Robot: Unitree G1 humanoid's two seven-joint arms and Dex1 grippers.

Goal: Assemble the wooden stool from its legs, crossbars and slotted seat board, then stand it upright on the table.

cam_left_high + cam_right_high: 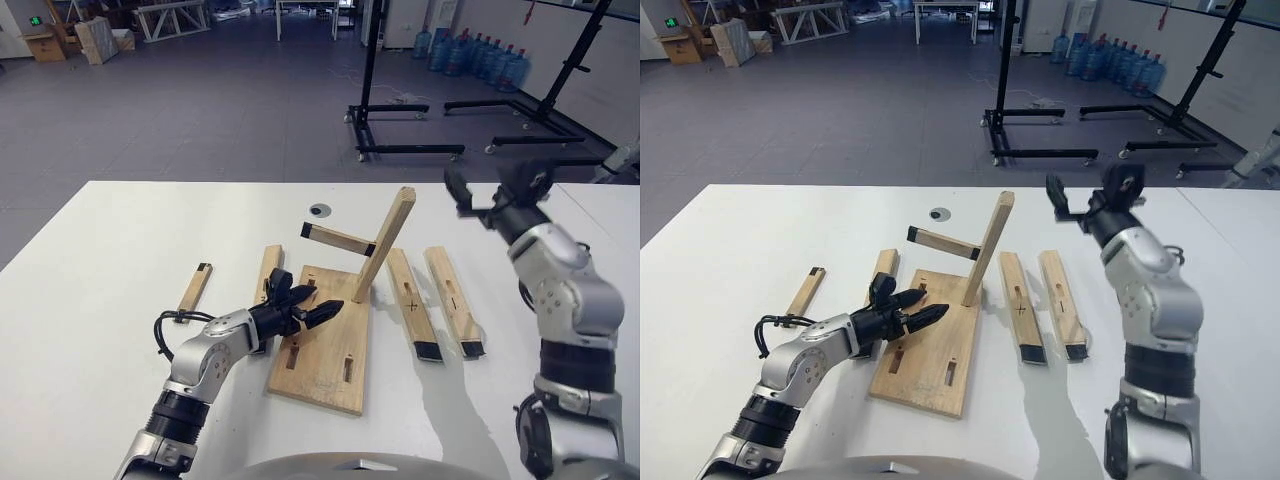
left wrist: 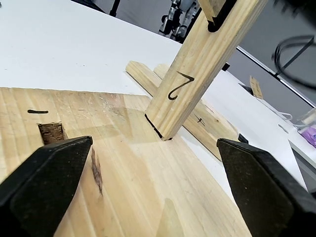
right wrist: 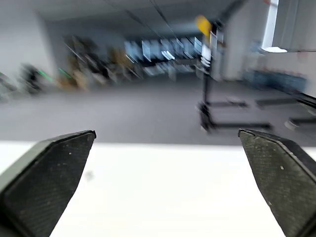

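— Seat board [image 1: 325, 372]?
— Flat on the white counter [image 1: 110, 240], slotted face up, two open slots [image 1: 347, 368] showing toward its near end.

— Any leg in it?
— One upright leg [image 1: 386, 240], seated at the seat board's far right corner, tilted off to the right rather than plumb. From its side, a crossbar [image 1: 337, 238] jutting out above the seat board's far edge, dark-tipped, free end touching nothing.

— Other parts?
— A pair of loose legs [image 1: 412, 300] side by side on the counter just right of the seat board, dark ends nearest. Just left of the seat board, another stick [image 1: 268, 268], partly hidden behind the left arm. Farther left of the seat board, well apart, a short piece [image 1: 195, 288] with a dark far end.

— Left hand [image 1: 308, 302]?
— Spread wide, pinching nothing, low over the seat board's left side, fingers [image 2: 49, 182] pointed toward the foot of the upright leg and clear of it. Contact with the wood below: cannot tell.

— Right hand [image 1: 492, 192]?
— Also spread wide and empty, raised well above the counter, far to the right of the seat board, beyond the loose legs.

— Anything else?
— A small round fitting [image 1: 320, 210] set in the counter beyond the seat board's far edge, and a black cable [image 1: 163, 330] looped at the left wrist.
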